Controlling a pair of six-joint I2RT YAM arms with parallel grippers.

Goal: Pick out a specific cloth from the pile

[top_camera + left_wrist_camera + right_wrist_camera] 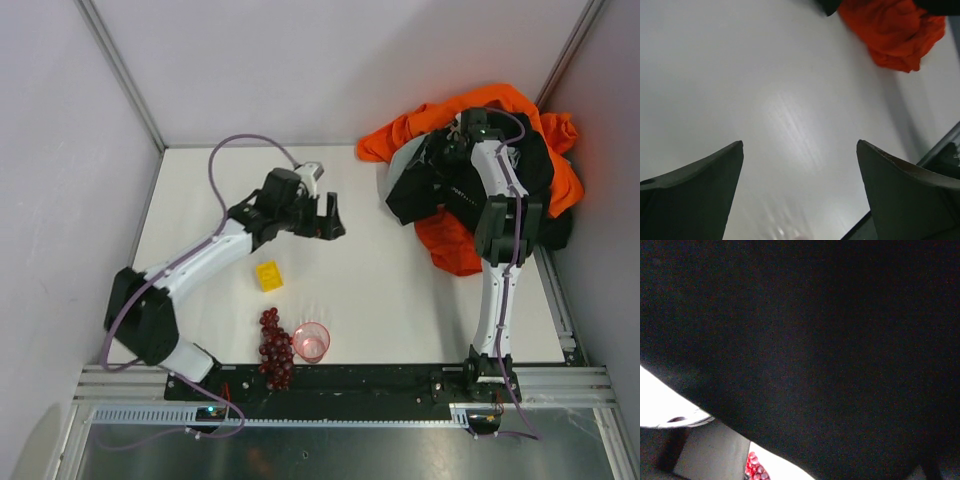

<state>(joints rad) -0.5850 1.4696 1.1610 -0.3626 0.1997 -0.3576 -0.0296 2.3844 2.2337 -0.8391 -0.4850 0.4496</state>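
at far-right corner: right gripper point(445, 160) buried in pile point(520, 110), grip unreadable; cloth point(450, 250) just nearside; left gripper point(328, 222) spread, distant.

No legible text anywhere, no brand, number or sign readable on the pile point(432, 124)

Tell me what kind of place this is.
Probably a robotics lab test cell: white panel walls on aluminium framing, the left arm and right arm bolted to a rail, and practice props such as a grape bunch and a garment pile.
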